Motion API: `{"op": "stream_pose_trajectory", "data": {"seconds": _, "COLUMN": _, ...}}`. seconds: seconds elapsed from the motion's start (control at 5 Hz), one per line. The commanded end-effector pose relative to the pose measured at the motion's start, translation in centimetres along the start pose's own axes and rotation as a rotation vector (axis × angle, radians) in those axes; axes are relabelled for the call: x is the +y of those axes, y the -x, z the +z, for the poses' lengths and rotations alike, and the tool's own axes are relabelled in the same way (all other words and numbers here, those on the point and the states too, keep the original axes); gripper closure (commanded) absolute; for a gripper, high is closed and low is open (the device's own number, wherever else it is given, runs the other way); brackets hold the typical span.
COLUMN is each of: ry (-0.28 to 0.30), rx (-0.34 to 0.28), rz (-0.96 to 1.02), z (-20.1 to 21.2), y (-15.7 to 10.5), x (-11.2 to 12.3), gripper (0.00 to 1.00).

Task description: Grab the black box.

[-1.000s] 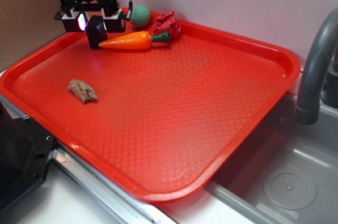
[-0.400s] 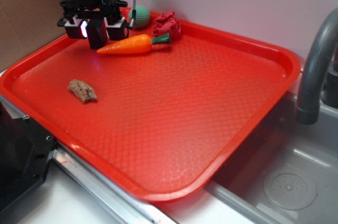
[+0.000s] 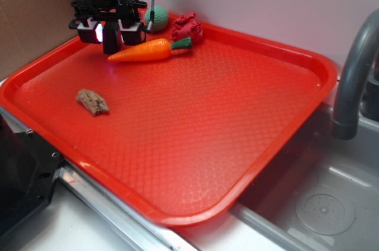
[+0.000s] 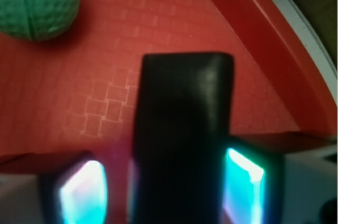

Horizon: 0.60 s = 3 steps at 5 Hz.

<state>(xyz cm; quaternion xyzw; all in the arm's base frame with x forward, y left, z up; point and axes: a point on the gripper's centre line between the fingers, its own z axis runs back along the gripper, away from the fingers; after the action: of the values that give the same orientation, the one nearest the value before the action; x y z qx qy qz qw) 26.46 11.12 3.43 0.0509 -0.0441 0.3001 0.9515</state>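
While standing upright, black box (image 4: 182, 134) between claw (image 3: 111, 32) fingers.

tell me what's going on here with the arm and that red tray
A WidowX arm is working at the far left corner of a red tray, going after a small black box. Its gripper is down over the box, with one lit finger pad on each side of it; the wrist view suggests they are at or very near its sides, though a firm grip cannot be confirmed. An orange toy carrot, a green ball, a crumpled red cloth and a brown scrap lie on the tray.
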Motion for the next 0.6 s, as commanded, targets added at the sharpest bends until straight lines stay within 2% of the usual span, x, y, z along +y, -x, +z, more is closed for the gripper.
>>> {"op": "stream_pose_trajectory", "data": {"seconds": 0.0, "ry": 0.021, "rx": -0.038, "rz": 0.007, "z": 1.3, "y": -0.6, "x": 0.4, "gripper": 1.00}}
{"op": "stream_pose_trajectory", "data": {"seconds": 0.2, "ry": 0.030, "rx": -0.012, "rz": -0.053, "z": 3.8, "y": -0.8, "x": 1.5, "gripper": 1.00}}
{"op": "stream_pose_trajectory", "data": {"seconds": 0.4, "ry": 0.054, "rx": -0.023, "rz": -0.221, "z": 9.3, "y": 2.3, "x": 0.5, "gripper": 1.00}}
